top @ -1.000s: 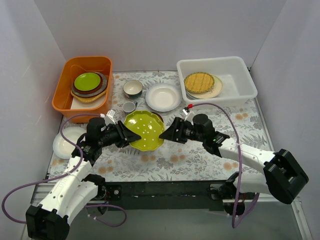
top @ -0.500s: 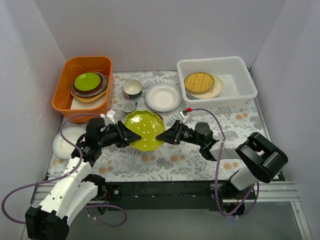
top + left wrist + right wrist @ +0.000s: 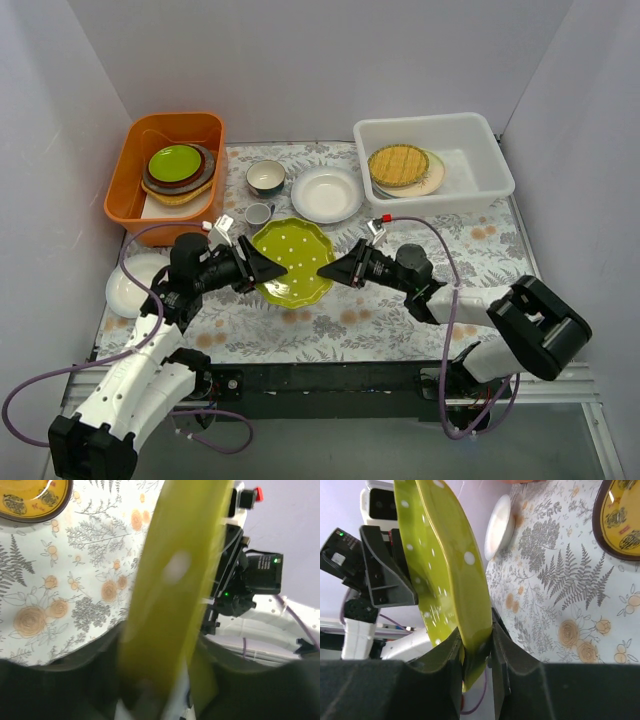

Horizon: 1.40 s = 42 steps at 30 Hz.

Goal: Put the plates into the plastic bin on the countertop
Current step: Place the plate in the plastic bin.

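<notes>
countertop [image 3: 385, 322] bears orange tub [image 3: 121, 188], plastic bin [image 3: 442, 204], white plate [image 3: 326, 194]

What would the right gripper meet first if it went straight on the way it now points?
The right gripper would meet the lime dotted plate at once: its rim sits between the jaws. Beyond the plate, the left gripper faces it from the opposite rim.

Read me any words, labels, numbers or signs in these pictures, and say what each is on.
No text can be read.
Lime plate: white dots only.
Cloth: leaves and flowers only.
Brown-and-yellow plate: dark marks, too blurred to tell if any is writing.
White bin and orange tub: no label shows.
</notes>
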Motion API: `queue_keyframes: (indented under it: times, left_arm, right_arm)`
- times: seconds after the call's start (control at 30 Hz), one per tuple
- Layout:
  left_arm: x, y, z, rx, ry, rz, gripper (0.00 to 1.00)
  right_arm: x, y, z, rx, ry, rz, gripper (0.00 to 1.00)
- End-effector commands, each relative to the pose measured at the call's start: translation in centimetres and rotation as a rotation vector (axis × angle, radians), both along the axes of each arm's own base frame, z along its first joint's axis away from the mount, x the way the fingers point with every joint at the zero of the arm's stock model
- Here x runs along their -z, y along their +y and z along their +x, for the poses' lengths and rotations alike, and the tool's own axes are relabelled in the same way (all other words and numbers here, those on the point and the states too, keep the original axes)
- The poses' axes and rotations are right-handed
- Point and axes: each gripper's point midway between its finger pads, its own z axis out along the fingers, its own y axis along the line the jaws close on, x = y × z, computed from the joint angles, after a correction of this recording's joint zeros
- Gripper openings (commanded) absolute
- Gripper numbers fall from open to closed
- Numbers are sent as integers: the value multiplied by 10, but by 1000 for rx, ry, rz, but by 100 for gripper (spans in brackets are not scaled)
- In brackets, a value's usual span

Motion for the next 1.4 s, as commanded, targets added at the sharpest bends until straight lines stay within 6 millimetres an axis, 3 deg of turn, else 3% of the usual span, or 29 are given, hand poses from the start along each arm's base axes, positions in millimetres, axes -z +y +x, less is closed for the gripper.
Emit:
queue_keyframes:
  times: [0.0,0.03,0.1,0.13,0.17,0.27,0.47,0.6,0.9,1.1,1.13,1.37]
  left_arm:
    - [-33,1,8,-8,-95,-2,57]
    - [-37,2,9,-11,-104,4,65]
    - [-37,4,9,-19,-104,25,71]
    - [-37,5,10,-25,-110,32,74]
    - [-39,6,10,-26,-111,37,78]
    - [-35,7,12,-27,-103,55,82]
    - [-27,15,15,-59,-100,120,85]
    - [-27,21,17,-83,-106,157,86]
    - [-14,35,20,-91,-96,298,92]
    - [-17,42,33,-106,-102,377,94]
    - [-16,43,35,-103,-103,395,98]
    - [-10,49,50,-120,-94,507,98]
  right_arm:
    - [-54,-4,3,25,-243,4,1]
    - [-44,-7,8,45,-210,-56,1]
    - [-58,-13,17,95,-259,-90,1]
    - [-47,-19,20,107,-224,-149,1]
    - [-59,-21,23,120,-262,-151,1]
    - [-60,-31,29,151,-273,-215,1]
    - [-79,-48,41,205,-299,-257,1]
    - [-80,-64,49,231,-296,-292,1]
    - [-100,-102,85,315,-340,-367,1]
    - [-112,-124,110,372,-370,-420,1]
    - [-112,-130,115,388,-368,-432,1]
    - [-130,-166,152,470,-387,-504,1]
